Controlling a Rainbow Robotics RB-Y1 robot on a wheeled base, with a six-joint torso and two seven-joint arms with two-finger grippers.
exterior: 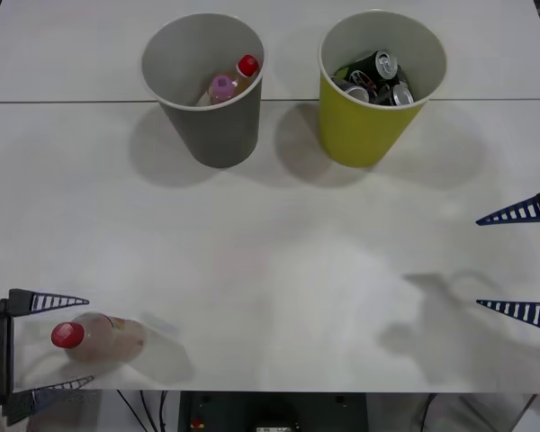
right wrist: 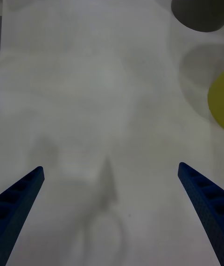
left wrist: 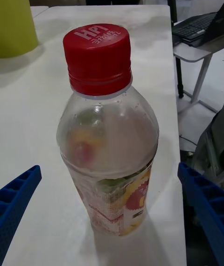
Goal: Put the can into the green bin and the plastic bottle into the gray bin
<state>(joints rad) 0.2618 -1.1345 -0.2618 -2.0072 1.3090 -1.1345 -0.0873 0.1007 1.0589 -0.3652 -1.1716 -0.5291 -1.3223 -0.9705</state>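
Observation:
The plastic bottle [exterior: 99, 336] [left wrist: 109, 154] stands upright near the table's front left corner, clear with a red cap and a fruit label. My left gripper [exterior: 90, 340] [left wrist: 108, 168] is open with one finger on each side of the bottle, not touching it. At the back stand the gray bin [exterior: 207, 126] [right wrist: 198, 0] and, to its right, the green bin [exterior: 364, 126] [right wrist: 217, 100]. Several cans [exterior: 385, 65] lie inside the green bin. My right gripper [exterior: 479, 262] [right wrist: 109, 166] hangs open over the table's right side with nothing between its fingers.
A pink-capped bottle [exterior: 221, 87] and a red-capped bottle [exterior: 247, 66] lie in the gray bin. Past the table's edge in the left wrist view, a side desk holds a laptop [left wrist: 196, 25]. The table's front edge runs just below the bottle.

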